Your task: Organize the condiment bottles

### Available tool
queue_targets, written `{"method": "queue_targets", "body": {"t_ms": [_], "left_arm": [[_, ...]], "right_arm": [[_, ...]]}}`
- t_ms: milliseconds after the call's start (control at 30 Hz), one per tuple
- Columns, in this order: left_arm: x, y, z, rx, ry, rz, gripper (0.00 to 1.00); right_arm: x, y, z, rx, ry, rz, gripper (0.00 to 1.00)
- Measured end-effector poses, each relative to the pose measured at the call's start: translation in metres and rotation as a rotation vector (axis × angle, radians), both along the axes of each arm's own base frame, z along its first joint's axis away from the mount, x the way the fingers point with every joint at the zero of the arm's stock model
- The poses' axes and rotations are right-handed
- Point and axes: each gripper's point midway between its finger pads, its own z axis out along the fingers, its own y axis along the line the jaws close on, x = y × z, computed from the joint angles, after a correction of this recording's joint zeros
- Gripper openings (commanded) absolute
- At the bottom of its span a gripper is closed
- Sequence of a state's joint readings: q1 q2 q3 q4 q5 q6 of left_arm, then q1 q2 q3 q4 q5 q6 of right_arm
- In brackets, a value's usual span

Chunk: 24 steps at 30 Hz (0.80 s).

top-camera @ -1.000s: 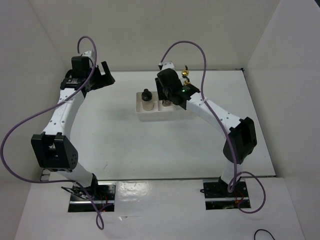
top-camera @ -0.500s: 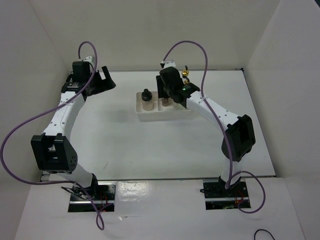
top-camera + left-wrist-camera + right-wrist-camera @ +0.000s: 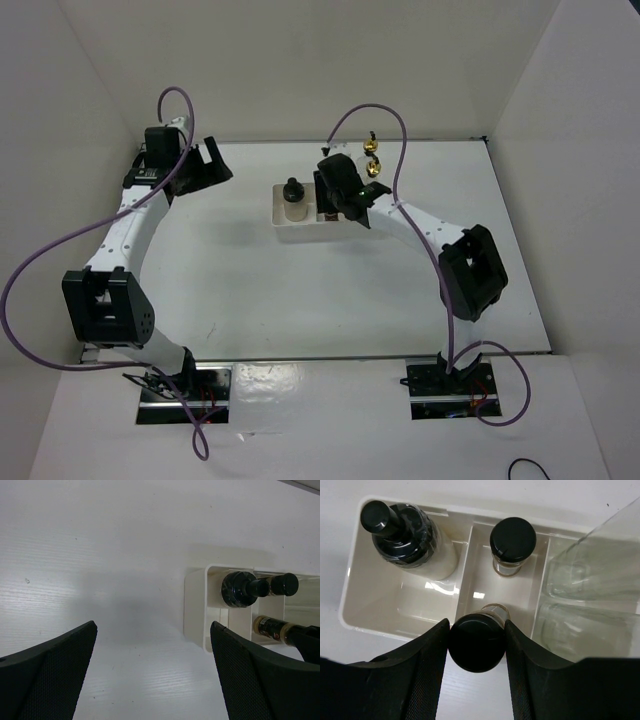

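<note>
Shifted slightly over the white three-compartment tray (image 3: 410,600), my right gripper (image 3: 477,626) pinches a small dark black-capped spice jar (image 3: 477,647), body hidden; left gripper (image 3: 153,627) gapes empty.

White three-compartment tray (image 3: 410,607) on white table (image 3: 300,290).
</note>
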<state>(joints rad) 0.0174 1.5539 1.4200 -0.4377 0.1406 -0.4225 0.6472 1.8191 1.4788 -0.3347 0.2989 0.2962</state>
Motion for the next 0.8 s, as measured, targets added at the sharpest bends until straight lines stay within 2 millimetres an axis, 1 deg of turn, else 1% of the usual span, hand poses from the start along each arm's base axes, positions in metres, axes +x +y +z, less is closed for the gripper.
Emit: {"method": "queue_targets", "body": {"t_ms": [267,400,533,567,633,667,733,800], "left_arm": [[-0.002,-0.002,-0.003,-0.005,0.007,-0.007,1.0],[-0.004,-0.003,-0.004,-0.01,0.01,-0.013,1.0],[-0.004,-0.003,-0.004,-0.012,0.01,-0.015,1.0],[-0.004,-0.003,-0.004,-0.012,0.01,-0.015,1.0],[-0.004,-0.003,-0.004,-0.012,0.01,-0.016,1.0],[-0.004,-0.004,-0.004,-0.012,0.01,-0.016,1.0],[-0.004,-0.004,-0.004,-0.013,0.01,-0.017,1.0],[-0.004,-0.004,-0.004,-0.013,0.011,-0.017,1.0]], "right_arm": [[-0.003,-0.001,-0.027,0.003,0.032,-0.019,0.0],[-0.004,-0.003,-0.034,0.01,0.034,-0.035,0.0],[-0.003,-0.002,-0.037,0.021,0.032,-0.045,0.1],[-0.002,-0.002,-0.038,0.022,0.032,-0.046,0.18],[-0.001,-0.001,-0.041,0.022,0.035,-0.048,0.29],[-0.001,-0.001,-0.044,0.019,0.039,-0.048,0.44],[0.0,-0.001,-0.046,0.017,0.037,-0.055,0.48],[0.001,-0.002,-0.046,0.015,0.036,-0.058,0.56]]}}
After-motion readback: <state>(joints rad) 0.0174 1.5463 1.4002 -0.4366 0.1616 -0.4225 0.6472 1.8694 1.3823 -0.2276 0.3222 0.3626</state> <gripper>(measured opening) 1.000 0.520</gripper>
